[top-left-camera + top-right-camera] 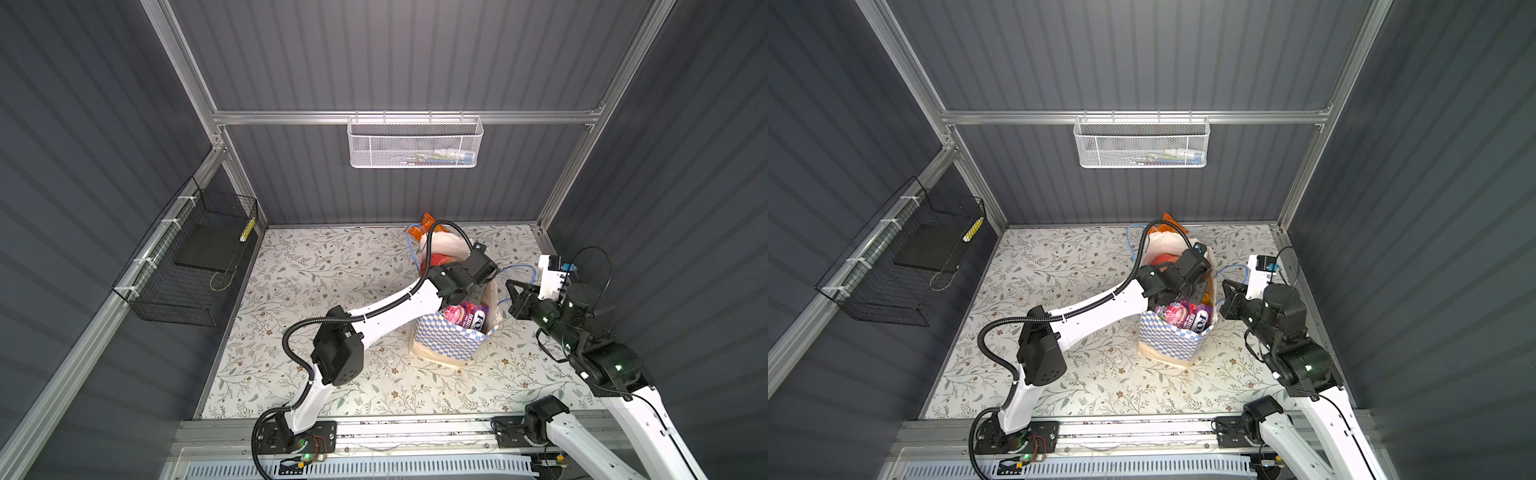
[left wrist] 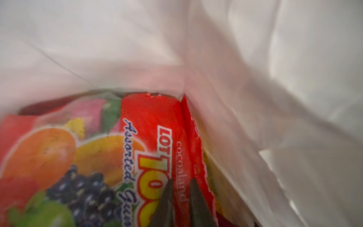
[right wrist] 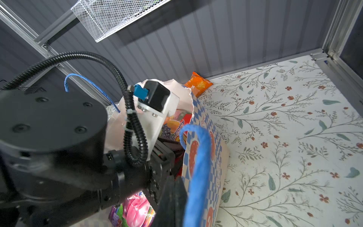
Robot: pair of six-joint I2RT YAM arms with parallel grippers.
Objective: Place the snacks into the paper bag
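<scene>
The paper bag (image 1: 451, 340) stands on the floral table, right of centre, its white mouth open. My left gripper (image 2: 181, 180) reaches down inside it, its tips hidden in both top views. Its jaws are slightly open at the red edge of a "100" fruit packet (image 2: 149, 137). A purple-pink FOX'S packet (image 1: 467, 318) and a red packet (image 1: 436, 259) show in the bag's mouth. Behind the bag, a small orange packet (image 1: 427, 220) lies against the back wall. My right gripper (image 1: 510, 286) is shut, beside the bag's right wall and its blue cord handle (image 3: 198, 167).
A white mesh basket (image 1: 413, 143) hangs on the back wall. A black wire basket (image 1: 187, 257) is fixed to the left wall. The left arm's forearm (image 1: 395, 307) crosses the table toward the bag. The back wall stands close behind the bag.
</scene>
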